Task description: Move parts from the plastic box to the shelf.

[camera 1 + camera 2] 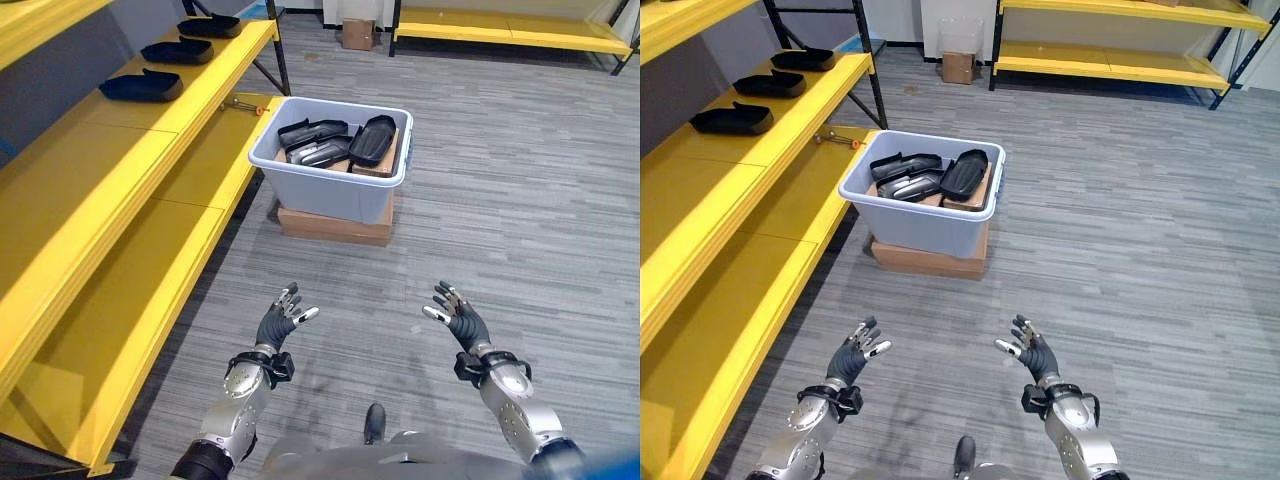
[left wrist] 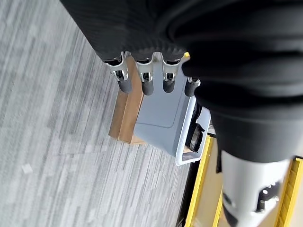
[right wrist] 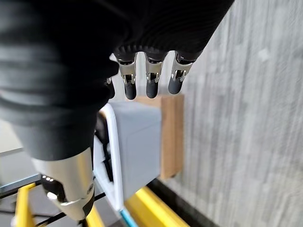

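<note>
Both my left hand [image 1: 281, 318] and right hand [image 1: 455, 315] spread, empty; black molded parts [image 1: 335, 141] well beyond fingertips in grey plastic box [image 1: 330, 190], likely rigid, light, slick — grab each across its narrow middle.

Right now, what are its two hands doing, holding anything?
Left hand: open, holding nothing, raised over the floor.
Right hand: open, holding nothing, also short of the box.
</note>
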You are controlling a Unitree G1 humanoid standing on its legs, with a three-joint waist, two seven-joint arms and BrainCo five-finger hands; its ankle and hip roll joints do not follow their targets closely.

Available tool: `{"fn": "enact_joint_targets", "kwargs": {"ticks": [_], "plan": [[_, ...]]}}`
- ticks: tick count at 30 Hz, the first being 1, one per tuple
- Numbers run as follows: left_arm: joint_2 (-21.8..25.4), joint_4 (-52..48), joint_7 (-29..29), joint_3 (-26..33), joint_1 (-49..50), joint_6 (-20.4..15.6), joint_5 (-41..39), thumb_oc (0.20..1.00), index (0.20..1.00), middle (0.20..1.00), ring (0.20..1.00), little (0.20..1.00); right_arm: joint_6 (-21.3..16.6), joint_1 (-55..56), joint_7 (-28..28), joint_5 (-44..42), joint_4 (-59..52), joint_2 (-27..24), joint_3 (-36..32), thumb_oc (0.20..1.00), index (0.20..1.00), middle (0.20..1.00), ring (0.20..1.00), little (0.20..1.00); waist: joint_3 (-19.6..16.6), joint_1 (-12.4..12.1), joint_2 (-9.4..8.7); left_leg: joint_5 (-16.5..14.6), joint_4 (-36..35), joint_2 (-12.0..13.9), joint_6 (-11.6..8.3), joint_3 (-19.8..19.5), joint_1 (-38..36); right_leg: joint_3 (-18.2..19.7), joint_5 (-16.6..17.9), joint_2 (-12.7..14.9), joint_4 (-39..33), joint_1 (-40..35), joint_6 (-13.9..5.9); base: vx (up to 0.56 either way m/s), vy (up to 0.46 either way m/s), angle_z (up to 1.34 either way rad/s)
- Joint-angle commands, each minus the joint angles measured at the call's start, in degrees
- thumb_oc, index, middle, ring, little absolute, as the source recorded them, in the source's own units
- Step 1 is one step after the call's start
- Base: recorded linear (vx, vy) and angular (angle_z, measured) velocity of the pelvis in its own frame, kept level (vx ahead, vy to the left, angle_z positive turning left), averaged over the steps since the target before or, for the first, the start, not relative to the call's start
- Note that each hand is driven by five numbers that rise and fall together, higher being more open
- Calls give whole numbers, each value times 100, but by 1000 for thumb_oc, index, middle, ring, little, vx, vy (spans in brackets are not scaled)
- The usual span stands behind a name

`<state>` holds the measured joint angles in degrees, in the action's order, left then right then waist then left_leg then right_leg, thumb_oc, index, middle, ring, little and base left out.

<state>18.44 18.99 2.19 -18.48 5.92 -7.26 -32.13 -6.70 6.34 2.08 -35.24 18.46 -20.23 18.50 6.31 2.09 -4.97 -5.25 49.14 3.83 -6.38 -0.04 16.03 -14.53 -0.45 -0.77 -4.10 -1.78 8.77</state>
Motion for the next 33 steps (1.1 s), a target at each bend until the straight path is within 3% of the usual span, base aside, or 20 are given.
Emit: {"fn": "enact_joint_targets", "kwargs": {"ticks": [1, 3, 4, 5, 7, 8, 9, 11, 14, 19, 22, 23, 24, 27, 29, 31, 33], "plan": [[155, -342, -55, 27, -102, -198, -64, 1000, 1000, 1000, 1000, 1000, -278, 3, 94, -114, -295, -128, -213, 1000, 1000, 1000, 1000, 1000, 237, -72, 41, 677, -2235, 37, 375, 582, -144, 280, 127, 299, 65, 105, -1018, 227, 79, 24], [148, -294, -74, 13, -44, -176, -80, 1000, 1000, 1000, 1000, 1000, -295, 74, 112, -63, -271, -123, -275, 1000, 1000, 1000, 1000, 1000, 209, -66, 104, 870, -3568, 340, 365, 856, -143, 299, 43, 286, 60, 1, -1098, 257, 136, 6], [139, -269, -65, -2, -14, -174, -15, 1000, 1000, 1000, 1000, 1000, -333, 121, 136, -17, -248, -100, -268, 1000, 1000, 1000, 1000, 1000, 206, -108, 180, 1351, -4486, 404, 272, 858, -170, 334, -43, 221, 20, -108, -1116, 299, 169, -9], [136, -267, -55, 1, 13, -179, 30, 1000, 1000, 1000, 1000, 1000, -340, 109, 180, 22, -205, -95, -271, 1000, 1000, 1000, 1000, 1000, 210, -163, 223, 1542, -5065, 438, 236, 686, -149, 389, -109, 202, 8, -223, -1147, 327, 179, -19], [137, -268, -58, 54, 58, -174, 42, 1000, 1000, 1000, 1000, 1000, -329, 90, 203, 75, -139, -115, -295, 1000, 1000, 1000, 1000, 1000, 183, -218, 319, 1726, -5414, 481, 101, 325, -120, 529, -207, 186, 46, -342, -1176, 285, 166, -30], [144, -267, -69, 59, 54, -180, 33, 1000, 1000, 1000, 1000, 1000, -315, 101, 163, 65, -126, -126, -297, 1000, 1000, 1000, 1000, 1000, 161, -198, 363, 1776, -5414, 530, 34, 383, -137, 548, -259, 188, 80, -391, -1185, 267, 185, -43], [134, -287, -104, 82, 93, -191, 22, 1000, 1000, 1000, 1000, 1000, -265, 147, 119, 80, -148, -104, -292, 1000, 1000, 1000, 1000, 1000, 94, -181, 408, 1673, -5414, 560, 92, 444, -265, 598, -344, 192, 144, -465, -1231, 279, 192, -62], [134, -302, -97, 83, 74, -203, 24, 1000, 1000, 1000, 1000, 1000, -247, 185, 62, 87, -113, -35, -280, 1000, 1000, 1000, 1000, 1000, -22, -216, 467, 1785, -5414, 539, 65, 288, -389, 670, -410, 248, 183, -570, -1254, 300, 216, -57], [191, -366, -47, 117, 38, -228, -17, 1000, 1000, 1000, 1000, 1000, -179, 208, 45, 18, -83, 116, -259, 1000, 1000, 1000, 1000, 1000, -85, -234, 416, 1664, -5326, 378, 215, 414, -605, 725, -434, 554, 291, -727, -1369, 273, 232, -33], [351, -478, 27, 204, 35, -248, -72, 1000, 1000, 1000, 1000, 1000, -106, 87, -56, 70, -58, 223, -119, 1000, 1000, 1000, 1000, 1000, -210, -341, 299, 985, -4736, -75, 571, 499, -540, 846, -117, 1104, 745, -554, -1651, 255, 281, 9], [407, -452, 78, 204, -16, -224, -41, 1000, 1000, 1000, 1000, 1000, -91, 47, -83, 89, -42, 268, -56, 1000, 1000, 1000, 1000, 1000, -202, -331, 285, 710, -4537, -328, 762, 456, -550, 944, 330, 1281, 1452, -221, -1760, 157, 247, 4], [438, -452, 91, 205, -48, -215, -21, 1000, 1000, 1000, 1000, 1000, -93, 46, -91, 72, -56, 292, -34, 1000, 1000, 1000, 1000, 1000, -175, -313, 318, 669, -4566, -407, 842, 414, -619, 1002, 555, 1319, 1905, 12, -1752, 146, 364, 15], [499, -491, 109, 202, -76, -223, 32, 1000, 1000, 1000, 1000, 1000, -90, 43, -110, 59, -79, 316, 1, 1000, 1000, 1000, 1000, 1000, -57, -242, 422, 642, -4727, -503, 980, 370, -890, 1055, 1042, 1362, 2821, 464, -1715, 99, 285, 18], [546, -532, 91, 207, -67, -204, 97, 1000, 1000, 1000, 1000, 1000, -89, 90, -152, 54, -103, 326, 40, 1000, 1000, 1000, 1000, 1000, 24, -197, 558, 608, -4920, -515, 1051, 336, -1167, 972, 1053, 1342, 3335, 724, -1646, 133, 216, 23], [557, -518, 46, 202, -75, -201, 153, 1000, 1000, 1000, 1000, 1000, -74, 113, -191, 53, -108, 306, 63, 1000, 1000, 1000, 1000, 1000, 116, -93, 646, 557, -5013, -486, 1067, 326, -1389, 893, 762, 1097, 3515, 1173, -1578, 189, 152, 0], [536, -483, 21, 172, -103, -187, 116, 1000, 1000, 1000, 1000, 1000, -76, 111, -195, 8, -107, 298, 88, 1000, 1000, 1000, 1000, 1000, 195, -18, 672, 515, -5133, -497, 1036, 384, -1636, 470, 379, 916, 3060, 1482, -1486, 191, 56, -5], [495, -436, -13, 199, -98, -179, 101, 1000, 1000, 1000, 1000, 1000, -77, 95, -183, 7, -87, 296, 84, 1000, 1000, 1000, 1000, 1000, 252, -21, 640, 439, -5192, -493, 978, 448, -1839, -15, 415, 1042, 2149, 1482, -1521, 214, -58, 0]]}}
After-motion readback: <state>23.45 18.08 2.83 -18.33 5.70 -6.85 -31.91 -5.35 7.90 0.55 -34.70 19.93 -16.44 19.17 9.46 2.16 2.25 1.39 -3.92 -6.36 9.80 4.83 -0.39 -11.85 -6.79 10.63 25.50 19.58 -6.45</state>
